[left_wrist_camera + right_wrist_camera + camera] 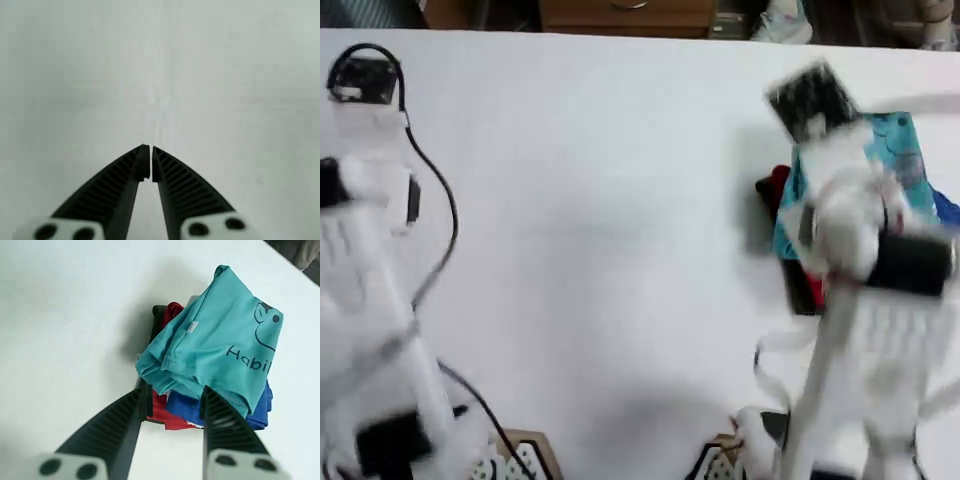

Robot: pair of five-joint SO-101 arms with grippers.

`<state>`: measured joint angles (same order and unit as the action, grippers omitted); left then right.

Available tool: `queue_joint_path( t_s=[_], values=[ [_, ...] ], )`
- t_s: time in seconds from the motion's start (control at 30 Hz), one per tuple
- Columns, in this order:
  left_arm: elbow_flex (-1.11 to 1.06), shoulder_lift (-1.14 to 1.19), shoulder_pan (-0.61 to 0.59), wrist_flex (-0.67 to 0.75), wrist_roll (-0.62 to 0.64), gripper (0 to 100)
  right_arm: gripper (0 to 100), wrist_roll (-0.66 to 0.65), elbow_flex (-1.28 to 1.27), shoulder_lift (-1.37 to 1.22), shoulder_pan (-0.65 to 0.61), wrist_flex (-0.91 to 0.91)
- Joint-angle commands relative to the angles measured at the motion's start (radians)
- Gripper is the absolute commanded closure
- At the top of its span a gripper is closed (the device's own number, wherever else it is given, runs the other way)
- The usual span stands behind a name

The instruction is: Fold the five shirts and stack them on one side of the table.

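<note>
teal shirt (220, 335) tops the folded stack (172, 417). right gripper (176, 396) hangs spread over its edge. left gripper (149, 161) sits pressed together over the table (160, 65).

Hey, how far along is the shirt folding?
Nearly done, it seems. A stack sits at one side of the table: teal shirt on top, blue shirt, red shirt and black shirt beneath; a fifth I cannot make out. Nothing is in hand: right gripper open over the stack, left gripper shut over bare table. Left: perhaps tidying.
</note>
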<state>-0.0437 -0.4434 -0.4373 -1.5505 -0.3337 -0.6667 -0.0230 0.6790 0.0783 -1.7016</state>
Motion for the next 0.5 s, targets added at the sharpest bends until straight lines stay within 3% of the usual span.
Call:
queue_joint_path(
  t_s=[0.0, 0.13, 0.37, 0.47],
  values=[
    [-0.177, -0.304, 0.094, 0.038, -0.089, 96, 84.0, -0.003, -0.249, 0.332, 0.008, 0.031],
    [-0.535, -0.549, 0.153, 0.078, -0.120, 96, 84.0, 0.003, -0.551, 0.611, 0.059, 0.070],
    [-0.921, -1.042, 0.149, 0.040, -0.115, 96, 84.0, 0.003, -0.855, 1.139, 0.111, 0.054],
    [-1.027, -1.257, 0.144, 0.041, -0.120, 96, 84.0, 0.005, -0.904, 1.086, 0.131, 0.059]
  ],
)
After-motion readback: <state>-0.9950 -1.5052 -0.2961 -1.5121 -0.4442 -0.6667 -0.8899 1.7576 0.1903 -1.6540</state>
